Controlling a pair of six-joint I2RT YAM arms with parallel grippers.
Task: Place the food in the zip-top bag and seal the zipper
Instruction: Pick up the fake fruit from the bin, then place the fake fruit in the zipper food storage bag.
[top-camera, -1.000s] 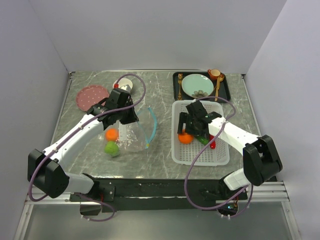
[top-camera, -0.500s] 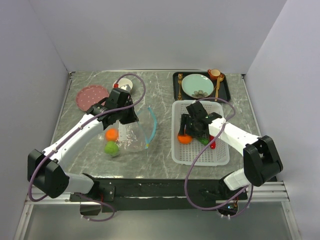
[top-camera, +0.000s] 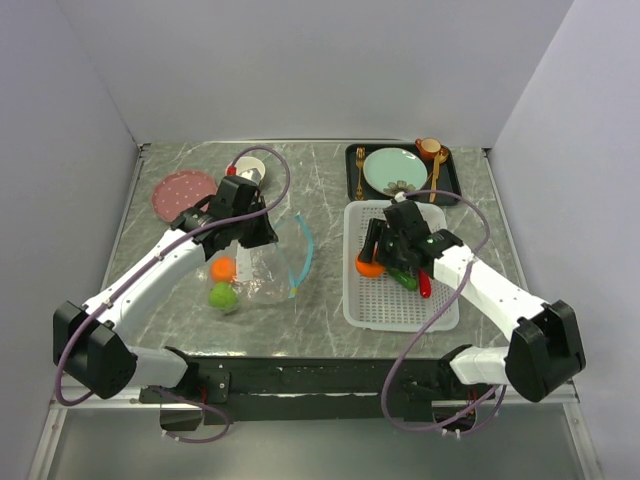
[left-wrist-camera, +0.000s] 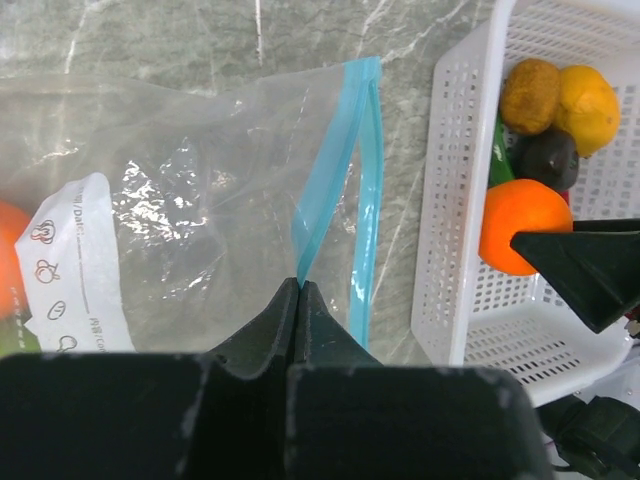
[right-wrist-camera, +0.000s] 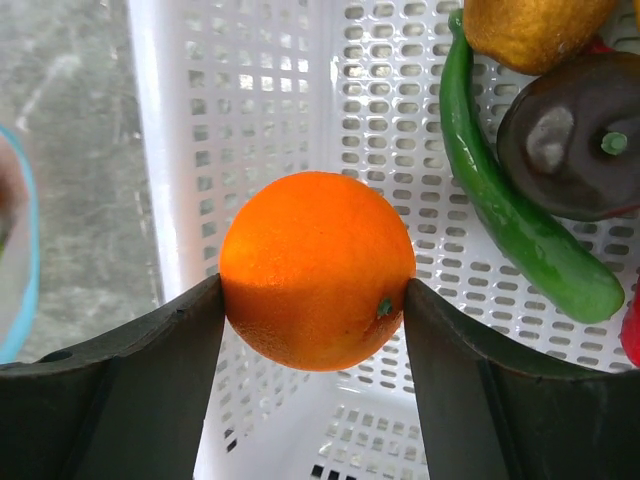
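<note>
The clear zip-top bag (top-camera: 265, 265) lies left of the white mesh basket (top-camera: 440, 315), with an orange (top-camera: 223, 268) and a green apple (top-camera: 223, 296) inside it. My left gripper (left-wrist-camera: 300, 285) is shut on the bag's teal-blue zipper (left-wrist-camera: 335, 170), holding the mouth up and open. My right gripper (right-wrist-camera: 315, 290) is shut on a second orange (right-wrist-camera: 316, 268), lifted above the basket's left side; it also shows in the top view (top-camera: 369, 266). In the basket lie a long green pepper (right-wrist-camera: 510, 215), a dark round fruit (right-wrist-camera: 575, 135), a yellow-brown fruit (right-wrist-camera: 530, 30) and a red chili (top-camera: 424, 285).
A black tray (top-camera: 452, 186) with a teal plate (top-camera: 392, 170), gold cutlery and an orange cup (top-camera: 428, 148) stands behind the basket. A pink plate (top-camera: 183, 192) and a white cup (top-camera: 250, 168) sit at the back left. Grey walls close in the table.
My right gripper has risen with the orange and hardly shifted sideways. The left gripper holds the bag mouth as before.
</note>
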